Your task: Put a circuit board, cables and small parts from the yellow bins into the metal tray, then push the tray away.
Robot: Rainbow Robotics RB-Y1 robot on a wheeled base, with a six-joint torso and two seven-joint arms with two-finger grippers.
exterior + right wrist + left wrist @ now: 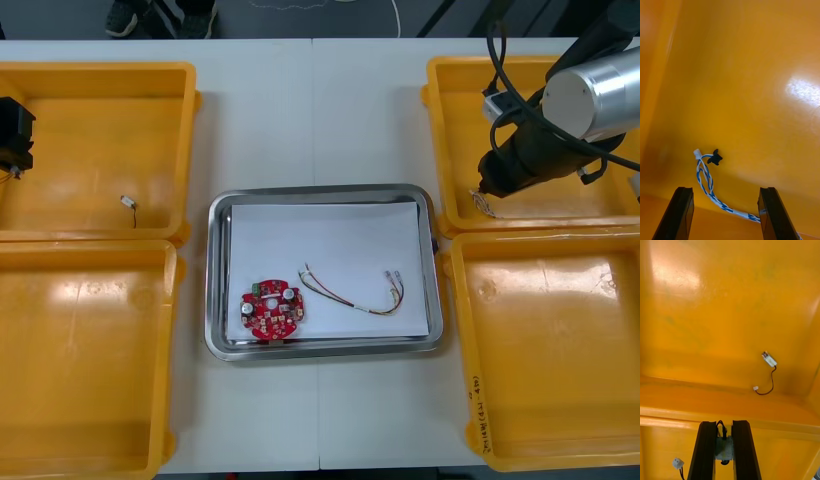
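Right wrist view: right fingers (679, 213), spread, straddle the blue-and-white cable (705, 176); left wrist view: left fingers (707, 450) pinch a small silver motor.

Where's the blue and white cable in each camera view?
Front view: the blue and white cable lies in the far right yellow bin, in its corner nearest the metal tray, under the right gripper.
Right wrist view: on that bin's floor, between the right gripper's open fingers; cable.
Left wrist view: far left bin instead, left gripper pinching a small silver motor.
Shared landmark: that bin's floor.
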